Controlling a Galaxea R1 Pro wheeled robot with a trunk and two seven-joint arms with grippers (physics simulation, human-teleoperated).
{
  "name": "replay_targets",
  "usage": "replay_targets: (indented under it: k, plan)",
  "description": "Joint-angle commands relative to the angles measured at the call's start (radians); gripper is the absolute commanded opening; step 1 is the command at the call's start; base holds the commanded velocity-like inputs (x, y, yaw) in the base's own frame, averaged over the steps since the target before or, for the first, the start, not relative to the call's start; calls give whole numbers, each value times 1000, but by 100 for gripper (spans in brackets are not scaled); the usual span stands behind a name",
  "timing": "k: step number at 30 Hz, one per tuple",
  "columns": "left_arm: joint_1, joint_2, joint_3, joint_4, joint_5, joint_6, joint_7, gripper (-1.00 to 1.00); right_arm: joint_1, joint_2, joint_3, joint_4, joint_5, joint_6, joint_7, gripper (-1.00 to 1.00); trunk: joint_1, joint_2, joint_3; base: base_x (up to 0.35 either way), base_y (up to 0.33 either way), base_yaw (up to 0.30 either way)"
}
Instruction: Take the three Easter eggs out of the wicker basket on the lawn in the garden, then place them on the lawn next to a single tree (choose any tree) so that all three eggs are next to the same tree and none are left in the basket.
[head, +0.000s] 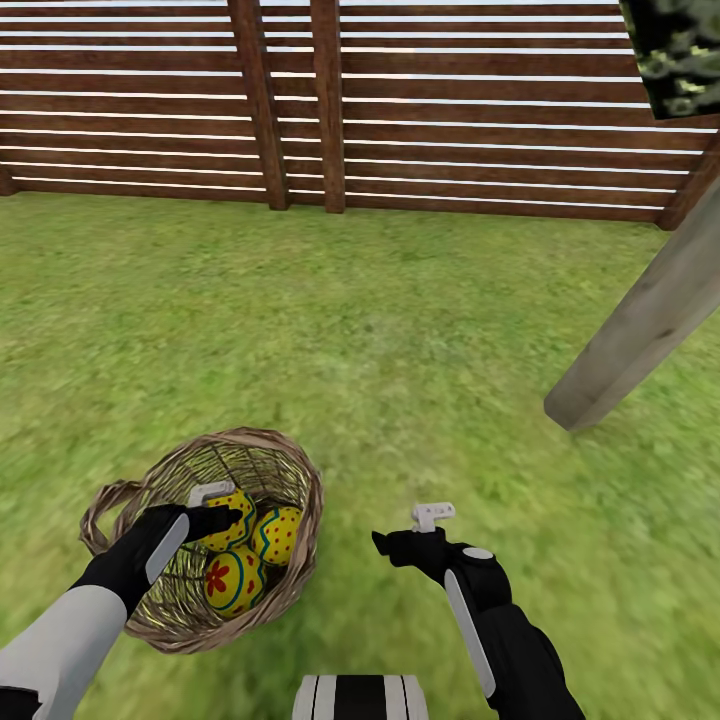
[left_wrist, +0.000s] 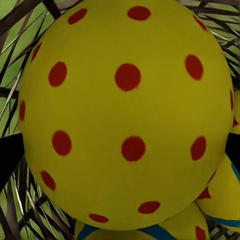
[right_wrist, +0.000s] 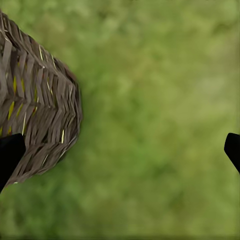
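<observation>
Three Easter eggs (head: 245, 555) inside the wicker basket (head: 290, 470) on the lawn (head: 400, 340), left hand (head: 215, 520) reaching down into it, fingers spread wide either side of the red-dotted egg (left_wrist: 125, 110), right hand (head: 400, 540) released, hovering over grass beside the basket, tree trunk (head: 640, 330) nearby.

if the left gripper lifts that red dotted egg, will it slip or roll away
Probably slippery: the red-dotted egg looks smooth, glossy and rounded, with the left gripper fingertips at its sides. Set on the lawn, it would likely roll a little. The wicker basket should contain it if dropped.
</observation>
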Motion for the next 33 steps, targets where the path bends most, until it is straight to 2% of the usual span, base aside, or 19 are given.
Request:
replay_targets:
  k: [1, 33]
  plan:
    - [1, 1, -5, -2, 18, 3, -3, -100, 0, 0, -1, -1, -1, 5, 2, 100, 0, 0, -1, 0, 0, 0]
    - [1, 1, -10, -6, 17, 18, -2, -100, 0, 0, -1, -3, -2, 5, 2, 100, -1, 0, 7, 0, 0, 0]
